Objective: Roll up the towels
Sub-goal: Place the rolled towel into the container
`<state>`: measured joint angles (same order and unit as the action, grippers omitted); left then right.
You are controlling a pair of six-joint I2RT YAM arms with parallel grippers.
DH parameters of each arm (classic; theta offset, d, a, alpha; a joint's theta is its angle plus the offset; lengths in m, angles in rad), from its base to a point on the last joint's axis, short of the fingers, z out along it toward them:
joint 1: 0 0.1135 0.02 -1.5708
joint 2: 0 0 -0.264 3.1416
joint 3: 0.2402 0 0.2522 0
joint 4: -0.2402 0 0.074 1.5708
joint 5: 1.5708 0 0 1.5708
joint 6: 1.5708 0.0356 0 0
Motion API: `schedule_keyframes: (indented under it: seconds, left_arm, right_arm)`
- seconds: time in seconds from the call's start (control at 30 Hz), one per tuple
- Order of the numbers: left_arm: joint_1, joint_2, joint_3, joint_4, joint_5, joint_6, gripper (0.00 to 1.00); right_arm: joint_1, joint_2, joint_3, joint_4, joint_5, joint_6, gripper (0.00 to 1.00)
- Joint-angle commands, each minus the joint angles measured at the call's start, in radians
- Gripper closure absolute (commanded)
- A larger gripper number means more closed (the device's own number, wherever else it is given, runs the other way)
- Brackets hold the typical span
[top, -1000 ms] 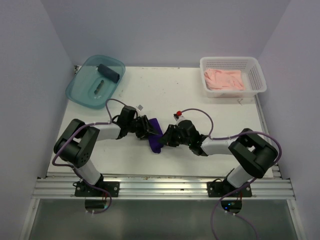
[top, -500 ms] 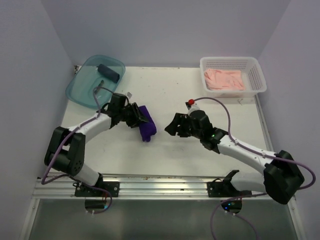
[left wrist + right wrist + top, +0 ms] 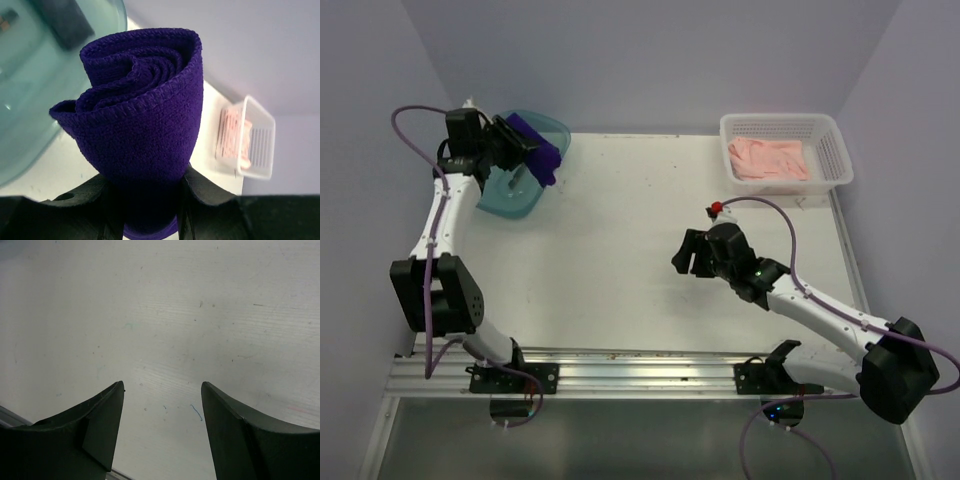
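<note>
My left gripper (image 3: pixel 516 143) is shut on the rolled deep purple towel (image 3: pixel 536 148) and holds it above the teal tub (image 3: pixel 516 200) at the far left. In the left wrist view the purple roll (image 3: pixel 140 115) fills the frame, its spiral end facing the camera, and the jaws pinch its base. The dark slate-blue towel (image 3: pixel 65 22) lies rolled in the tub (image 3: pixel 30 100). The pale pink towel (image 3: pixel 768 158) lies unrolled in the white basket (image 3: pixel 832 140) at the far right. My right gripper (image 3: pixel 691 257) is open and empty over the bare table (image 3: pixel 165 330).
The table's right edge runs just beyond the basket, which also shows in the left wrist view (image 3: pixel 250 137). Purple walls close in on the left, back and right. The metal rail (image 3: pixel 640 375) runs along the near edge.
My left gripper has carried the purple roll from the table's middle back and left to above the tub. My right arm has drawn back to the right and its gripper is empty.
</note>
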<state>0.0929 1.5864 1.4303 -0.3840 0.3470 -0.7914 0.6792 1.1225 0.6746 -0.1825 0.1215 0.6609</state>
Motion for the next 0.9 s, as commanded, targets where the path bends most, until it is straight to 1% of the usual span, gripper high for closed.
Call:
schedule_keyframes:
  seconds: [0.0, 0.1, 0.13, 0.17, 0.2, 0.23, 0.27, 0.3, 0.33, 0.37, 0.4, 0.5, 0.57, 0.67, 0.87]
  left_arm:
    - [0.057, 0.116, 0.146, 0.022, -0.031, 0.005, 0.70]
    - [0.074, 0.233, 0.226, 0.071, -0.017, -0.012, 0.70]
    - [0.079, 0.263, 0.278, 0.085, -0.013, -0.019, 0.70]
    - [0.083, 0.326, 0.307, 0.097, 0.000, -0.026, 0.70]
    - [0.090, 0.361, 0.371, 0.103, 0.003, -0.032, 0.70]
    - [0.094, 0.397, 0.398, 0.115, 0.009, -0.040, 0.70]
    - [0.099, 0.456, 0.419, 0.138, 0.036, -0.054, 0.70]
    - [0.105, 0.486, 0.444, 0.198, 0.053, -0.066, 0.70]
    - [0.108, 0.513, 0.459, 0.226, 0.088, -0.084, 0.70]
    - [0.113, 0.574, 0.481, 0.240, 0.098, -0.088, 0.70]
    - [0.114, 0.608, 0.545, 0.243, 0.104, -0.088, 0.70]
    - [0.117, 0.739, 0.675, 0.205, 0.107, -0.072, 0.70]
    - [0.120, 0.802, 0.702, 0.212, 0.101, -0.069, 0.70]
    - [0.130, 0.846, 0.700, 0.243, 0.099, -0.072, 0.69]
    - [0.133, 0.897, 0.670, 0.272, 0.112, -0.057, 0.66]
  right_arm:
    - [-0.006, -0.006, -0.001, 0.000, 0.010, -0.012, 0.33]
    - [-0.006, 0.020, 0.013, -0.011, -0.002, -0.012, 0.34]
    - [-0.006, 0.036, 0.029, -0.018, -0.005, -0.015, 0.34]
    - [-0.006, 0.039, 0.037, -0.029, -0.013, -0.018, 0.34]
    - [-0.006, 0.042, 0.040, -0.029, -0.013, -0.020, 0.34]
    - [-0.006, 0.049, 0.046, -0.029, -0.011, -0.023, 0.34]
    - [-0.006, 0.054, 0.049, -0.037, -0.006, -0.021, 0.34]
    - [-0.006, 0.062, 0.055, -0.043, -0.006, -0.018, 0.34]
    - [-0.006, 0.075, 0.068, -0.060, -0.006, -0.014, 0.34]
    - [-0.006, 0.080, 0.072, -0.063, -0.006, -0.011, 0.34]
    - [-0.006, 0.083, 0.074, -0.064, -0.013, -0.006, 0.35]
    - [-0.006, 0.076, 0.065, -0.067, 0.001, 0.017, 0.35]
    - [-0.006, 0.069, 0.062, -0.081, 0.009, 0.031, 0.35]
    - [-0.006, 0.066, 0.062, -0.097, 0.013, 0.043, 0.35]
    - [-0.006, 0.079, 0.075, -0.112, 0.018, 0.040, 0.35]
